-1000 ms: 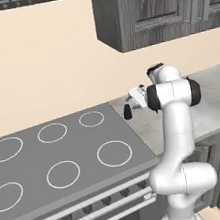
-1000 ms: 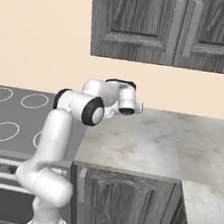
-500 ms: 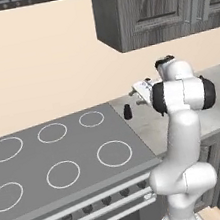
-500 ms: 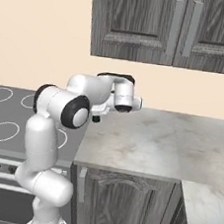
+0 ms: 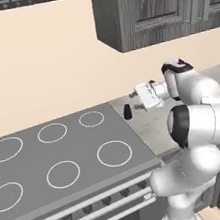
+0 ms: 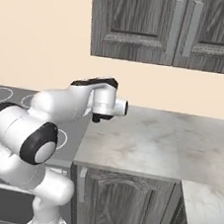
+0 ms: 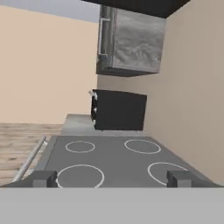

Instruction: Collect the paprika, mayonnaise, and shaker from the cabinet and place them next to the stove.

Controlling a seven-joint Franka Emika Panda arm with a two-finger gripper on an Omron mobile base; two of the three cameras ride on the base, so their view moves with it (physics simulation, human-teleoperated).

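Note:
The shaker (image 5: 127, 112), tiny, black and tapered, stands upright on the marble counter (image 5: 160, 124), just right of the stove's back corner. The stove (image 5: 64, 155) is a flat grey cooktop with white ring burners and dark front knobs. My gripper (image 5: 135, 100) hovers a little above and to the right of the shaker, lying sideways and pointing left over the stove. Looking along it, the gripper (image 7: 112, 178) is open, with nothing between its fingertips (image 7: 43, 178) and the stove (image 7: 113, 158) stretching ahead. The paprika and the mayonnaise are out of view.
A black boxy toaster oven (image 7: 120, 110) stands on the counter past the stove's far end. Dark panelled wall units with doors (image 6: 169, 26) hang above the marble counter (image 6: 150, 143). A beige wall runs behind the stove.
The hand has drawn back a little to the right of the shaker, which stays put. The arm's elbow has swung outward. The jaws stayed open.

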